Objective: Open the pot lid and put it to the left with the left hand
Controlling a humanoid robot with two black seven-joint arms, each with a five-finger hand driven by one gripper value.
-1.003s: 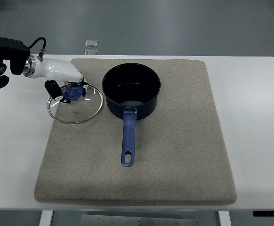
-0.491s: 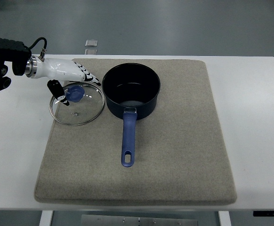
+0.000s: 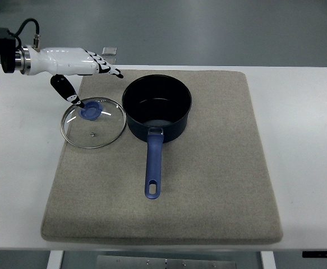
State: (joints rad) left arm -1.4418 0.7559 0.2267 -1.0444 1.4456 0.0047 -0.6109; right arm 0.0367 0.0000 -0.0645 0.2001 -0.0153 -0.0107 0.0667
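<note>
One pot [image 3: 156, 108] sits open on the gray mat [image 3: 208, 185]. Its glass lid [image 3: 92, 123] now lies flat just left of it. Farther back, the left robot hand [image 3: 90, 70] has let go and lifted away, fingers spread. The job looks done.

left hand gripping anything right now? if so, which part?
Nothing is held. The left hand is open, fingers spread, above and clear of the glass lid, which lies flat on the mat left of the pot.
</note>
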